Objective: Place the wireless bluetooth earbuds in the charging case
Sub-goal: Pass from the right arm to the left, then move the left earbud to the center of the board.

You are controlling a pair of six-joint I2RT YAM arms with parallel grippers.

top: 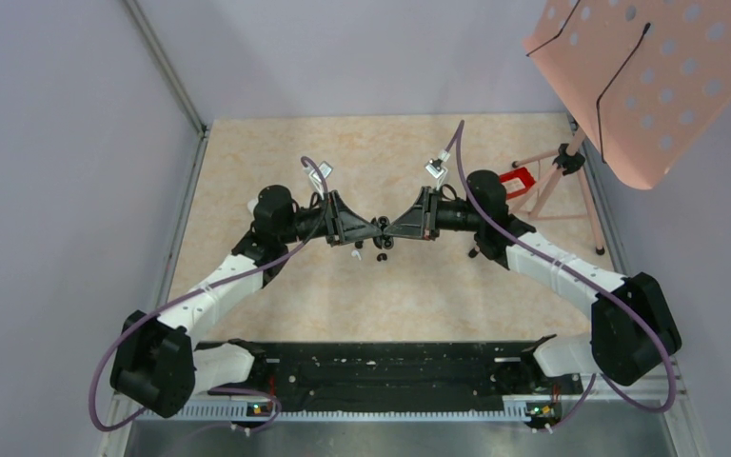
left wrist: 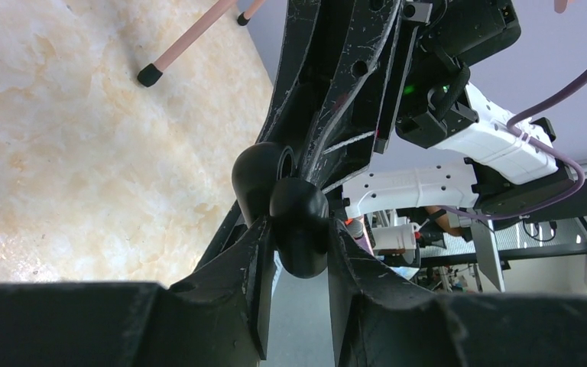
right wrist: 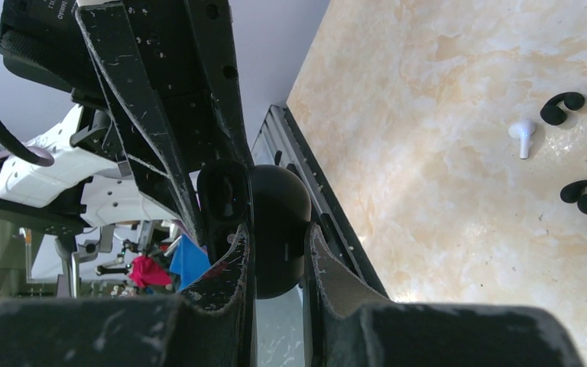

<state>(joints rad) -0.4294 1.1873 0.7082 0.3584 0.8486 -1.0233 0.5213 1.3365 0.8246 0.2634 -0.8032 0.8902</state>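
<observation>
- The left gripper (left wrist: 298,229) and right gripper (right wrist: 275,229) both pinch the black charging case (right wrist: 279,206) above mid-table.
- The earbuds (right wrist: 522,131) lie loose on the table (right wrist: 428,153) below it.
- Next, likely: one gripper frees itself to pick up a bud.

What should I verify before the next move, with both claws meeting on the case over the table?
1. Left claw grip on the charging case: ok, its fingers clamp both sides.
2. Right claw grip on the case: ok, likewise.
3. Case open: probably ok; a hollow half shows beside the rounded half in the right wrist view.
4. Sockets empty: cannot tell.
5. Buds located: partly ok; two black buds and one white bud lie on the table; second white one, cannot tell.
6. A claw free for picking: not ok, both are occupied.
</observation>
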